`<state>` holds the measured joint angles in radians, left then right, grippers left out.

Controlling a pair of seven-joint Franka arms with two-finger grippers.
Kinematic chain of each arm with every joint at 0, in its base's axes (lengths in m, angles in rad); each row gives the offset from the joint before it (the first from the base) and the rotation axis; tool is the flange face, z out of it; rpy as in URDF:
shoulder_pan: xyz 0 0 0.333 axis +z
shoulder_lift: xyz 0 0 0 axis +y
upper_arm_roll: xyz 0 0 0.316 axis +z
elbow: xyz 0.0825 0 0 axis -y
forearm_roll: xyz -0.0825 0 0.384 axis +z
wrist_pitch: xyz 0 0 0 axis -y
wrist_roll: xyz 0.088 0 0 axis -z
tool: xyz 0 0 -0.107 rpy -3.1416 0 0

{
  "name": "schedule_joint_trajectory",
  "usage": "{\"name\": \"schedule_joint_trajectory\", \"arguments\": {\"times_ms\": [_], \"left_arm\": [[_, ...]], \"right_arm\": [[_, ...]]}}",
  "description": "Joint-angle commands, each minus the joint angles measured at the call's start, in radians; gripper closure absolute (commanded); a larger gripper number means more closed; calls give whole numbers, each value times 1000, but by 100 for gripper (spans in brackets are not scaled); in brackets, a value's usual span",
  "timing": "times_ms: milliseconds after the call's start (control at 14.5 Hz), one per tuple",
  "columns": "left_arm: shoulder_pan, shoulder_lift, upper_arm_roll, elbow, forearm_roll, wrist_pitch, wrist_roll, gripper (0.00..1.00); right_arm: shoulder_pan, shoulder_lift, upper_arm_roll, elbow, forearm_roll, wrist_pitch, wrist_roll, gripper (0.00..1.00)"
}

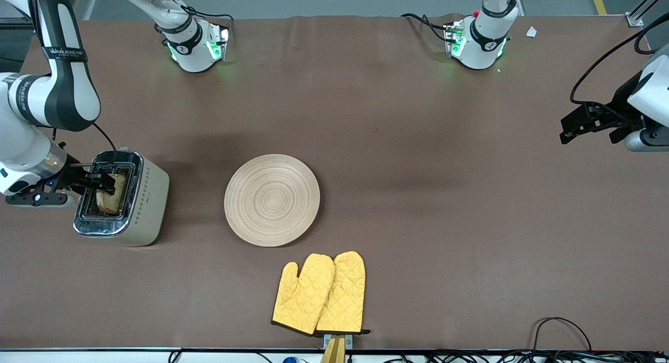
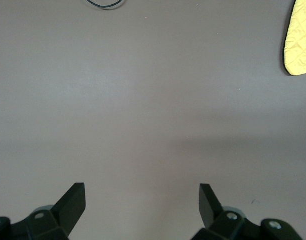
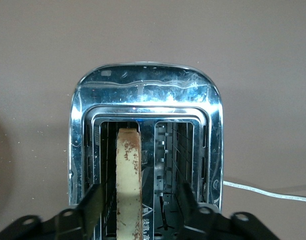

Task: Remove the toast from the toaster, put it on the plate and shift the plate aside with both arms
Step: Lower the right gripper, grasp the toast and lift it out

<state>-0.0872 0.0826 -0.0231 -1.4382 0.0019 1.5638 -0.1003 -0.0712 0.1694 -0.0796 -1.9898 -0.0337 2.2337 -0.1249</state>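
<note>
The toast [image 1: 112, 193] stands upright in one slot of a chrome-topped toaster [image 1: 149, 196] at the right arm's end of the table. My right gripper [image 1: 102, 181] is open just above the toaster's slots. In the right wrist view the toast [image 3: 128, 170] rises between the spread fingers of the right gripper [image 3: 141, 190], and neither finger touches it. The round light-wood plate [image 1: 272, 199] lies bare mid-table, beside the toaster. My left gripper [image 1: 575, 125] waits open and empty above bare table at the left arm's end; the left wrist view shows it [image 2: 141, 189] over plain cloth.
A pair of yellow oven mitts [image 1: 321, 292] lies nearer the front camera than the plate; one mitt's edge shows in the left wrist view [image 2: 300, 40]. The toaster [image 3: 143, 85] has a white cord [image 3: 263, 191]. Brown cloth covers the table.
</note>
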Motion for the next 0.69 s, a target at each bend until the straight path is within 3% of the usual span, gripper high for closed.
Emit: {"name": "schedule_joint_trajectory", "arguments": {"times_ms": [0, 346, 622], "left_arm": [[-3, 2, 2, 15, 6, -4, -6, 0], [-2, 2, 2, 15, 6, -4, -6, 0], [-2, 2, 2, 15, 6, -4, -6, 0]], "right_arm": [[-10, -13, 11, -15, -5, -3, 18, 100], [-13, -16, 12, -1, -2, -15, 14, 100], [-13, -48, 26, 205, 47, -322, 5, 100]]}}
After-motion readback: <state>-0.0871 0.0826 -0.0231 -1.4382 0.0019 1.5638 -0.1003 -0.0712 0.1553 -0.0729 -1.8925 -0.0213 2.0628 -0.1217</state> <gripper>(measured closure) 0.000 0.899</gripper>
